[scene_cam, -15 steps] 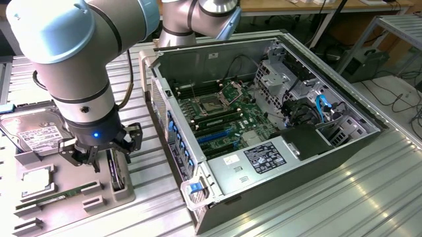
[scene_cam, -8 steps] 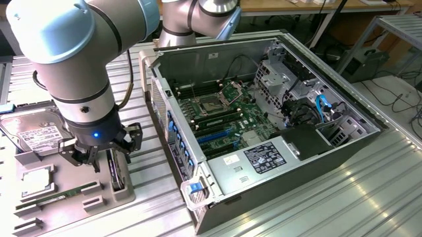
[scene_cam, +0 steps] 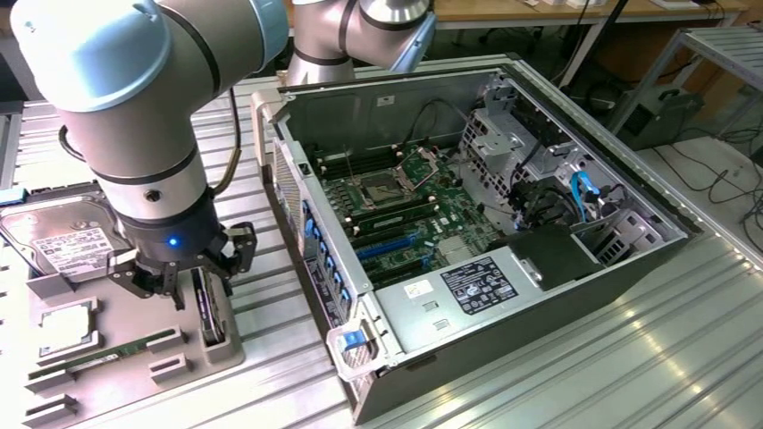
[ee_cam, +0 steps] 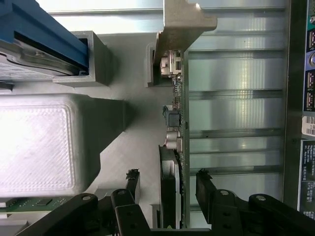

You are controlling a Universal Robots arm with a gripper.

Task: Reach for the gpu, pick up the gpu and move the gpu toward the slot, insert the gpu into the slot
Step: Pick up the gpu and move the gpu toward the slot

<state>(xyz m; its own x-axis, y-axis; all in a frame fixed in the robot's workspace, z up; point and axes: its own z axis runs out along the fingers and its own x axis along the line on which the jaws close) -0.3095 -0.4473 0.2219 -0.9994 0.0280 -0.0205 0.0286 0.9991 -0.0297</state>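
Black fingers [ee_cam: 132, 189] of the gripper [ee_cam: 168, 183] stand wide, one on each face of the gpu [ee_cam: 173, 123]. As far as I can judge from the wrist view there is a thin gap on both sides, so nothing is gripped yet. That card stands on edge in a grey holder [scene_cam: 227, 350], with its silver bracket [ee_cam: 184, 24] at the end away from the fingers.

Seen from the exterior view, the hard drive [scene_cam: 66, 241] lies at ten o'clock from the gripper and the memory stick [scene_cam: 113, 350] at seven. The open computer case [scene_cam: 346, 116] sits at three o'clock. The blue slot [scene_cam: 384, 246] is on its green board, well apart from the card.

My worry is the close. If one finger lands first, it could tip the card in its holder. If the fingers bite on the small parts along its face, the hold could slip. A crooked grip, I reckon, would leave the card's edge skewed to that narrow slot.
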